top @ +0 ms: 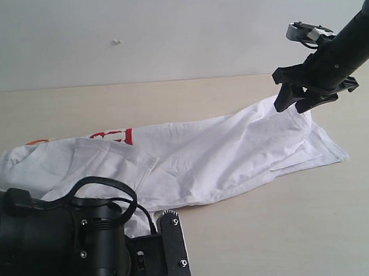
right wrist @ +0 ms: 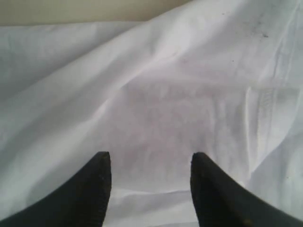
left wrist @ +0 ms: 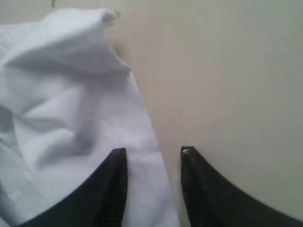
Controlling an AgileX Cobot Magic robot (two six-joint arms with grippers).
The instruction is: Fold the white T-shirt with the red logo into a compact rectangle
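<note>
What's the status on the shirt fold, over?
Left fingers open, straddling edge of white T-shirt. Right fingers open over the cloth. Shirt bunched lengthwise, red logo partly hidden. No obstruction seen.

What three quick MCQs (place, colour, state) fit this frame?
1. In the exterior view, where does the red logo show on the white T-shirt?
A. toward its left end
B. at its right end
C. dead centre

2. What colour are the right end effector fingers?
A. white
B. black
C. red

3. What state is the right end effector in?
A. shut on the shirt
B. shut on nothing
C. open

Key:
1 A: the red lettering peeks out of the folds toward the left end.
2 B: both fingers show black against the white cloth.
3 C: its jaws stand apart, with cloth visible through the gap.
</note>
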